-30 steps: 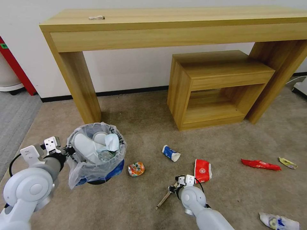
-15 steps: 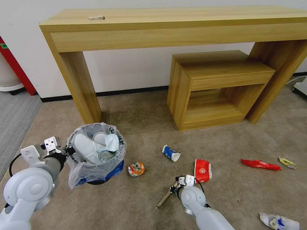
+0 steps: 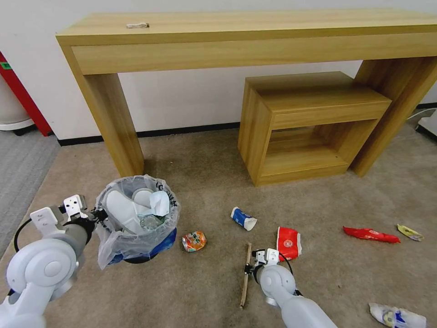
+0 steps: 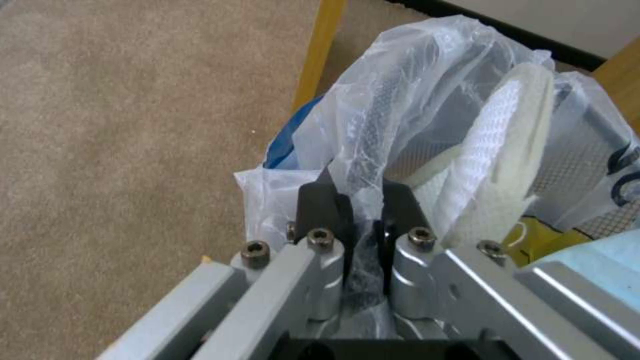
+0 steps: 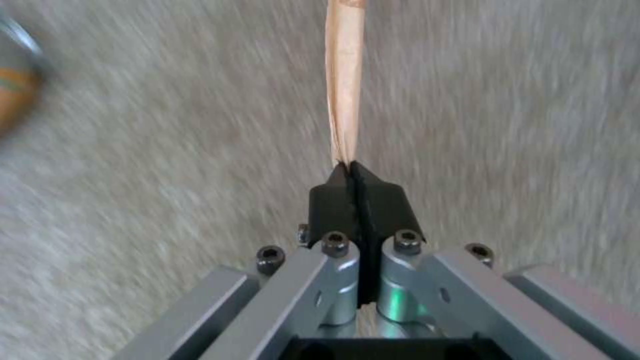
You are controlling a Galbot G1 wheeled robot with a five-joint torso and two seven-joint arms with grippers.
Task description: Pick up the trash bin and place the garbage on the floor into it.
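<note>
The left gripper (image 4: 360,200) pinched the clear bag rim of the small round dark trash bin (image 3: 136,218), by the desk leg (image 3: 114,123). The right gripper (image 5: 357,172) clamped a thin wooden stick (image 3: 246,273) above the carpet (image 3: 205,291).

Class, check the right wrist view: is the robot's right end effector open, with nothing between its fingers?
No. The right end effector is shut on the wooden stick, which sticks out from between its black fingertips.

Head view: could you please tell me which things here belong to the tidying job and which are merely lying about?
Job:
- trash bin, rim held by left pincer
- wooden stick, clamped in right pincer
- crushed can
- blue cup
- red cup
- red wrapper

Lying about:
- long table
- small cabinet
</note>
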